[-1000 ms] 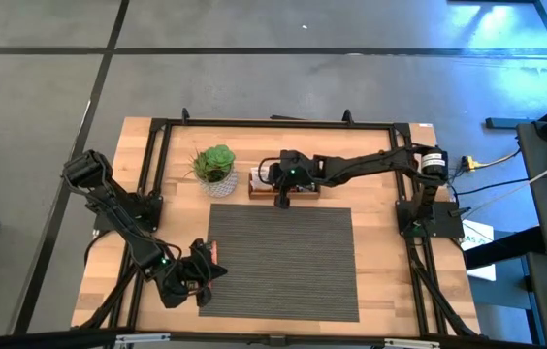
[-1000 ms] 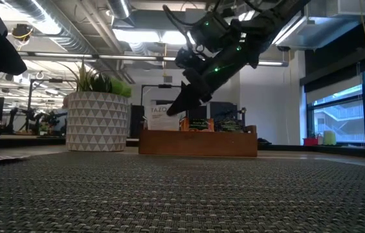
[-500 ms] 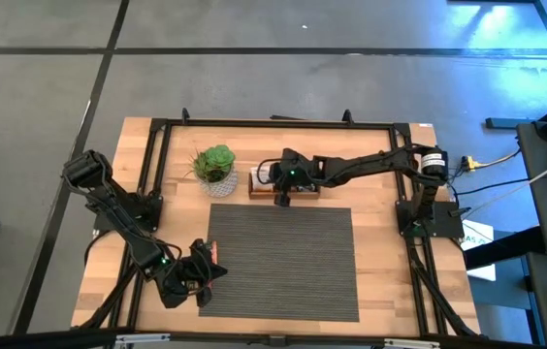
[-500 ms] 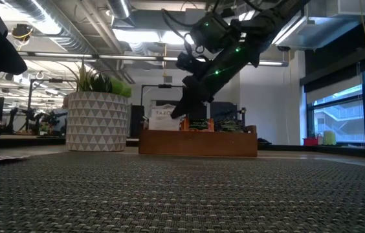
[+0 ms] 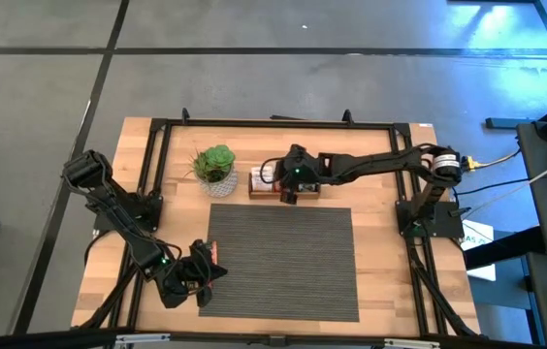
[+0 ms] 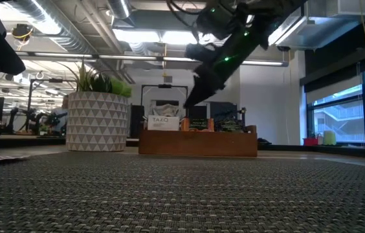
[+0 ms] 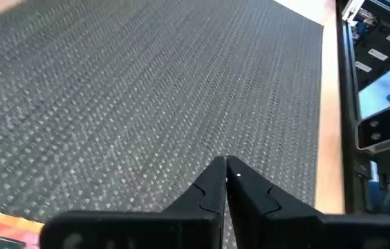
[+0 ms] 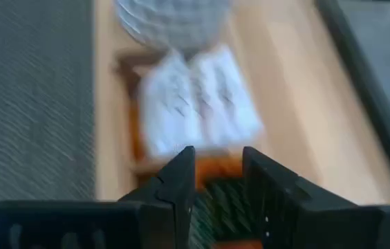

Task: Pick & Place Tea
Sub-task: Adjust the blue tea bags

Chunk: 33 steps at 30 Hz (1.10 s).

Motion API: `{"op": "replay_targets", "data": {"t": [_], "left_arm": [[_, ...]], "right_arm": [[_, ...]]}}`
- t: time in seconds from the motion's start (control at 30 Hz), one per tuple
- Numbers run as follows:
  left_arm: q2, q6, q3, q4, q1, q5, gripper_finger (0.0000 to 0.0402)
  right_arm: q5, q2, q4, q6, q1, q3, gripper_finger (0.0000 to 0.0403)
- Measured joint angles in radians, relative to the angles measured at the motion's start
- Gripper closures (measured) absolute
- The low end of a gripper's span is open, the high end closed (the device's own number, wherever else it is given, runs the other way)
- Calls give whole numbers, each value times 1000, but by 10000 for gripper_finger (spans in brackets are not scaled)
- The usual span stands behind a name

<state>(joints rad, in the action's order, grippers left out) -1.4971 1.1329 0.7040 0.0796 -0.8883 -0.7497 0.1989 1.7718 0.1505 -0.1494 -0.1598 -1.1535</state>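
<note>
A brown wooden tray [image 5: 283,186] stands beyond the mat's far edge. Its compartments hold tea sachets: white ones [image 8: 195,104] at the plant end, with orange and dark ones [image 6: 211,124] beside them. My right gripper [image 8: 216,173] hangs open a little above the tray [image 6: 199,141], with nothing between its fingers. In the low view a white sachet [image 6: 163,122] stands in the tray below my right gripper [image 6: 192,100]. My left gripper [image 7: 224,166] is shut and empty over the mat's near left part [image 5: 210,276]. An orange sachet [image 5: 213,250] lies flat beside it at the mat's left edge.
A green plant in a white patterned pot [image 5: 215,167] stands just left of the tray. The grey woven mat [image 5: 283,262] covers the middle of the wooden table. A black frame rail [image 5: 152,174] runs around the work area.
My right gripper has let go of a white sachet, which sank from a raised, tilted stand into the tray's plant-end compartment. The gripper has then risen and drawn back a little toward the table's right edge. My left arm has kept still.
</note>
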Motion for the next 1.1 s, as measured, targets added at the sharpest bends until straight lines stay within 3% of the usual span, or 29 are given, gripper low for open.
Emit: {"op": "replay_targets", "data": {"t": [0.2,0.4,1.1], "left_arm": [[0,31,0,-1,-1,15,389],[0,16,0,-1,-1,8,392],[0,22,0,-1,-1,9,392]], "right_arm": [[19,-92,229,-13,-73,0,279],[21,-98,285,-35,-159,0,279],[71,-87,477,-36,-165,0,279]]}}
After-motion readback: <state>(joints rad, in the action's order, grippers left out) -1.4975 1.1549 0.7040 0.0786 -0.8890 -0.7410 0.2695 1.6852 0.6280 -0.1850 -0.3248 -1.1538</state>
